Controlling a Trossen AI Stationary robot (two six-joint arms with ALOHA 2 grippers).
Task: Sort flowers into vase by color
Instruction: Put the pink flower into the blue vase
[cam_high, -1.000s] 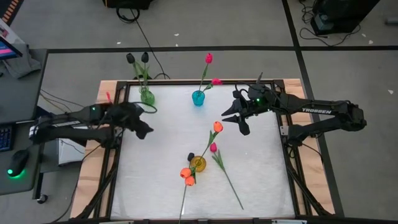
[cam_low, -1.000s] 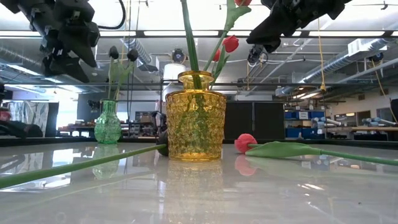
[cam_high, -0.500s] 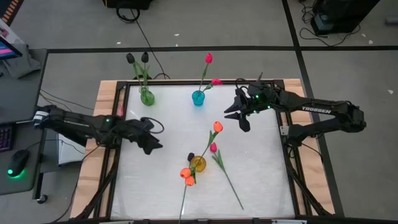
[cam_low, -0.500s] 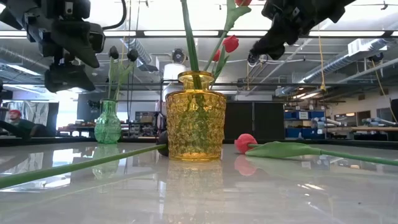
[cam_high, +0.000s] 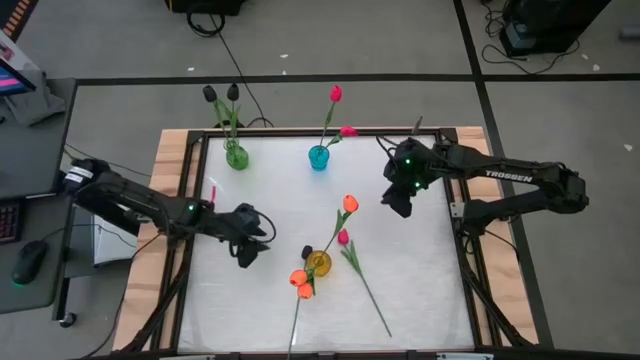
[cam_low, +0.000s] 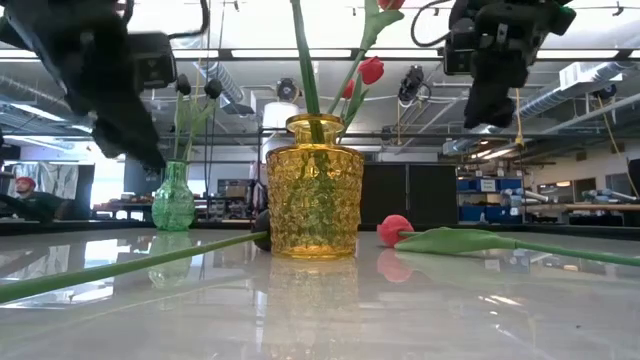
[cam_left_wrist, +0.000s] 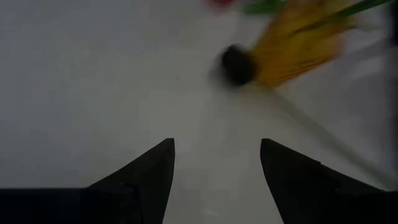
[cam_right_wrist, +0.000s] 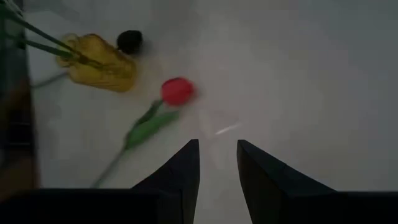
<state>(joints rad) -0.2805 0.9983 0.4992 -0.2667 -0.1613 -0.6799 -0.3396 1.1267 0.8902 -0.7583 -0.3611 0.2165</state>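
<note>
Left gripper open, empty, above surface; black tulip just ahead beside yellow vase; right gripper narrowly parted, empty; pink tulip lying ahead on surface.

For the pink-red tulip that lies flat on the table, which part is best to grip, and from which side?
Probably the stem. The pink-red tulip lies flat beside the yellow vase, its thin stem running away from the vase over bare table. Come from straight above, fingers across the stem just below the leaves, clear of the vase and the soft bud.
</note>
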